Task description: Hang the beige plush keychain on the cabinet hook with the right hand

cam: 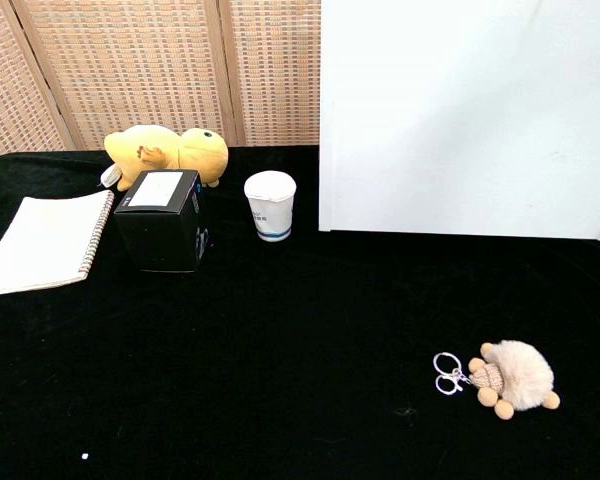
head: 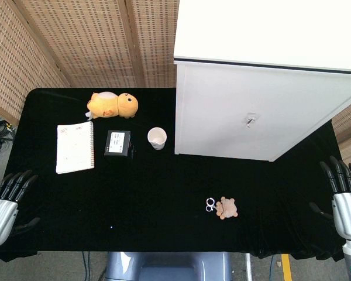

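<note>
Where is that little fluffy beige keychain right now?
The beige plush keychain lies flat on the black table, toward the front right in both views, in front of the white cabinet and well short of the right hand.

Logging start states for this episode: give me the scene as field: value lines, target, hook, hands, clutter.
target: beige plush keychain lying on the black table, rings to its left, not held
hook: cabinet hook on the white cabinet front, nothing on it
right hand: at the table's right edge, empty, fingers extended
left hand: at the left edge, empty
clutter: yellow plush, notebook, black box, paper cup
</note>
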`<action>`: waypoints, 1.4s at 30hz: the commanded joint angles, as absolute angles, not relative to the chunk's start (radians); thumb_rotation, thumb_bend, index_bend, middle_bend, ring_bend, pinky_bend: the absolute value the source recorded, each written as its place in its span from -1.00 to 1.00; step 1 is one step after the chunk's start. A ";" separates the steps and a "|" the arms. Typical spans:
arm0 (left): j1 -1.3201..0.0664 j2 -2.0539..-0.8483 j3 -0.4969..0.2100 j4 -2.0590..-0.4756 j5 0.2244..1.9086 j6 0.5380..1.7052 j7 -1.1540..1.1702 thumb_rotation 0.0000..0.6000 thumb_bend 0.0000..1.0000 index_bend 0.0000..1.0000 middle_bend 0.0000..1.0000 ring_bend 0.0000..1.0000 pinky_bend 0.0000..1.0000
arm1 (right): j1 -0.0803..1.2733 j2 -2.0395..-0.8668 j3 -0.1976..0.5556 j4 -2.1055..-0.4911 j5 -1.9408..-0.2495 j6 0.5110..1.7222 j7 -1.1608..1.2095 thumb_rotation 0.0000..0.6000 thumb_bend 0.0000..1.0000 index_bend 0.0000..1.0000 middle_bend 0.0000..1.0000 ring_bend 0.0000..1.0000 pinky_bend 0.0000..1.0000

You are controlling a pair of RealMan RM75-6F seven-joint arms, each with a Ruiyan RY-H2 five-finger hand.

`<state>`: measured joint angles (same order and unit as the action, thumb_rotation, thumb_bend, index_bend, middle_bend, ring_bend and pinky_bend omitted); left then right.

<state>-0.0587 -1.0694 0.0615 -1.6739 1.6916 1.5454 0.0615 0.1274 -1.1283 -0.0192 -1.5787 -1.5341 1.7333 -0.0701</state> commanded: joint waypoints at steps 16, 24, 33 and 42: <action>-0.075 -1.074 0.050 -1.677 1.659 1.504 0.064 1.00 -1.00 -1.00 -1.00 -1.00 -1.00 | 0.277 -1.105 -0.004 -1.670 -1.617 1.405 -0.212 1.00 -1.00 -0.76 0.07 -0.11 -0.03; -0.100 -1.086 0.024 -1.663 1.586 1.444 0.064 1.00 -1.00 -1.00 -1.00 -1.00 -1.00 | 0.511 -1.138 0.060 -1.756 -1.486 0.985 -0.298 1.00 -0.82 -0.44 0.55 0.47 0.96; -0.114 -1.089 0.013 -1.657 1.556 1.415 0.059 1.00 -1.00 -1.00 -1.00 -1.00 -1.00 | 0.651 -1.281 0.107 -1.725 -1.267 0.772 -0.362 1.00 -0.57 -0.20 0.66 0.58 1.00; -0.125 -1.090 0.009 -1.650 1.533 1.391 0.047 1.00 -1.00 -1.00 -1.00 -1.00 -1.00 | 0.718 -1.441 0.111 -1.607 -1.122 0.752 -0.427 1.00 -0.23 -0.06 0.72 0.61 1.00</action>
<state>-0.1240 -1.0898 0.0098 -1.6500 1.5341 1.3916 0.0480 0.7044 -1.4159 0.1102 -1.6306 -1.1367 0.7498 -0.4123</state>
